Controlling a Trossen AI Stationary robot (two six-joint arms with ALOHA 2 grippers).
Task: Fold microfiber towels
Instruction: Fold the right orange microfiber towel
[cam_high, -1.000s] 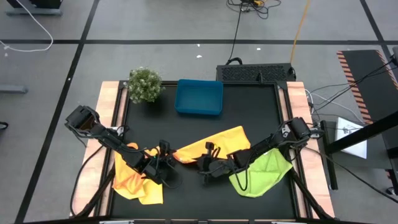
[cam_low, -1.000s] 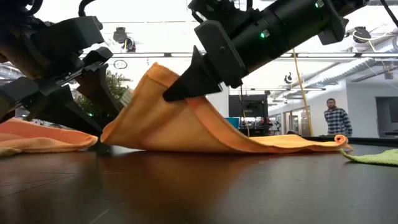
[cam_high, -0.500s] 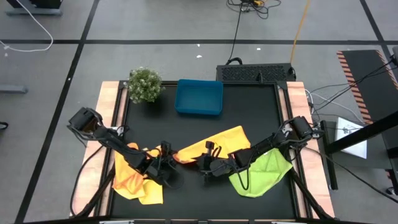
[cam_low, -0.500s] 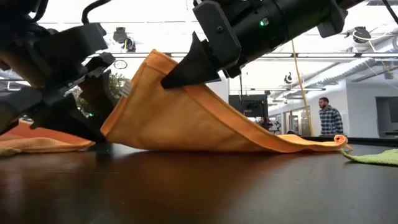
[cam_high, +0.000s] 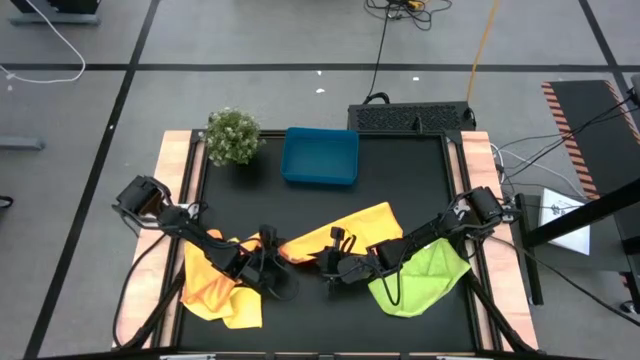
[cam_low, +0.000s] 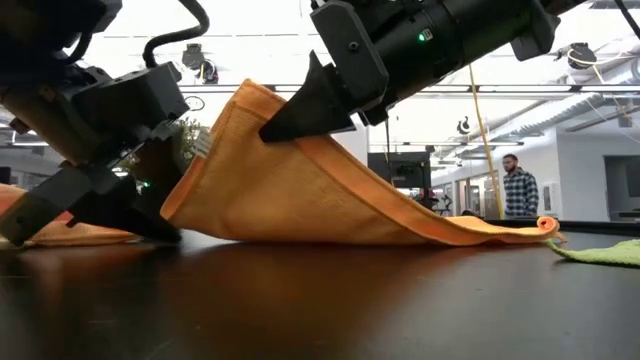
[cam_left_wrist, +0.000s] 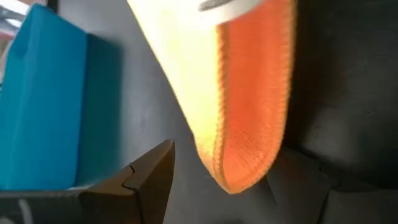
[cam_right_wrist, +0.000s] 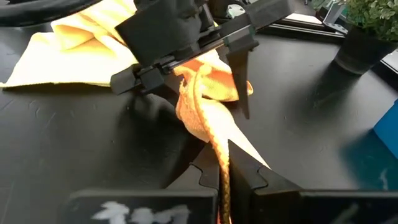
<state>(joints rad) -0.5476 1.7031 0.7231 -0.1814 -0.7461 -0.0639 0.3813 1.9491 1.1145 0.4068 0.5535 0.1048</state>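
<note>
High view: the right gripper (cam_high: 333, 272) was at the front middle of the table (cam_high: 400, 170), pinched on the near edge of the orange-yellow towel (cam_high: 345, 232), which lay from there back toward the blue tray (cam_high: 320, 156). The left gripper (cam_high: 270, 268) was just beside it, a little nearer to that edge than 1 second before, with a second yellow towel (cam_high: 215, 288) under its arm. The lime green towel (cam_high: 420, 275) lay flat under the right arm. The small plant (cam_high: 232, 135) stood beside the tray.

Low view: the right gripper (cam_low: 285, 125) held the edge of the orange-yellow towel (cam_low: 330, 205) up from the table, so the cloth made 1 slope down to its far end. It was slightly higher than 1 second earlier, and did not move in the last half second. The left gripper (cam_low: 150, 215) had dropped lower, its fingers spread and near the table beside the hanging fold. A person (cam_low: 518, 190) stood far behind.

Left wrist view: the fold of the towel (cam_left_wrist: 249, 112) hung between the spread fingers (cam_left_wrist: 152, 180), probably not touching them, though this view is blurred.

Right wrist view: the right fingers (cam_right_wrist: 205, 177) were pressed together on the towel edge (cam_right_wrist: 202, 115), and the left gripper (cam_right_wrist: 239, 102) stood open around the cloth.

I judge that the left gripper was coming for a second hold on this edge, so the first fold was only in preparation.
</note>
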